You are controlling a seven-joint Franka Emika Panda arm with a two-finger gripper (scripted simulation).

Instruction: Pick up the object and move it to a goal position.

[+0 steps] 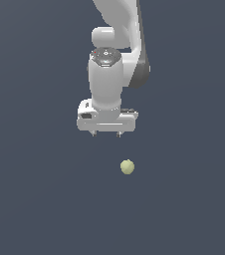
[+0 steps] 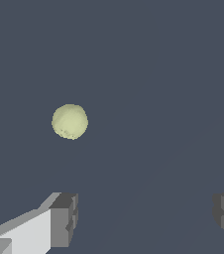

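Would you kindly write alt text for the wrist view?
A small pale yellow-green ball lies on a plain dark grey surface, ahead of the open jaws and not between them; two grey fingertips show at the frame's edge.

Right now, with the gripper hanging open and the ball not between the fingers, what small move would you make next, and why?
Probably shift the gripper sideways toward the exterior view's right and over the ball before descending. The jaws stand wide apart and empty, and in the wrist view the ball sits off-centre, nearer one finger than the other, so a straight drop would likely miss.
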